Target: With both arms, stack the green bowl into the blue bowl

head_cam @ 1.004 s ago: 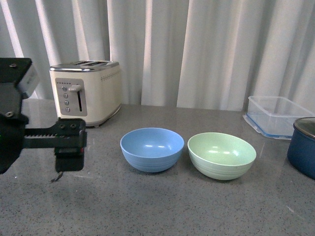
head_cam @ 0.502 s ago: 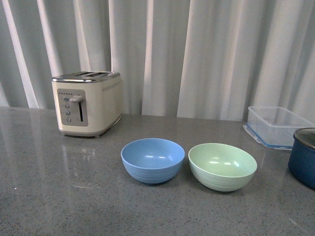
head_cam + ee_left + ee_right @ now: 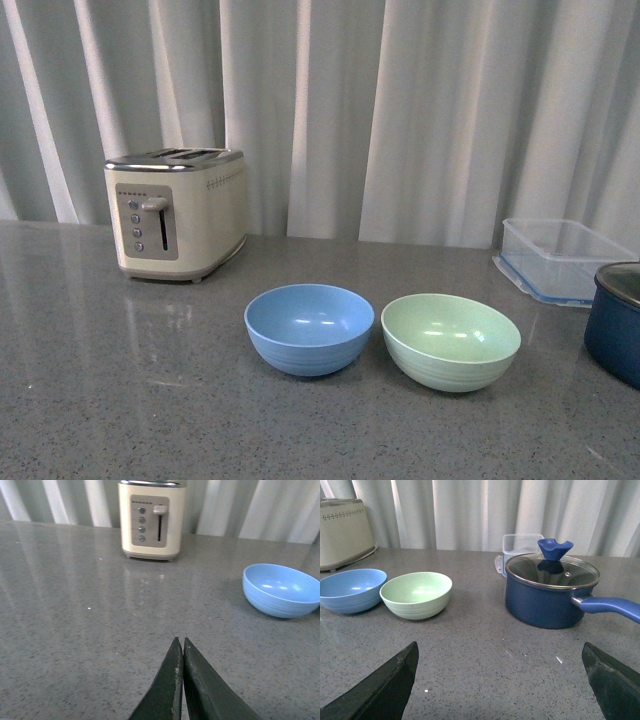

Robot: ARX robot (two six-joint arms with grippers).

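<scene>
no readable text, labels or numbers

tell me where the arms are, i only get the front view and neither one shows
observer: The left fingers are pressed shut and empty, with bare grey speckled counter ahead of them.
operator: and the right ones
observer: The right fingers are spread wide open, holding nothing.
operator: pot is cut off at my edge, is it covered
observer: Yes, a round glass lid with a blue knob sits on the dark navy metal saucepan.
</scene>
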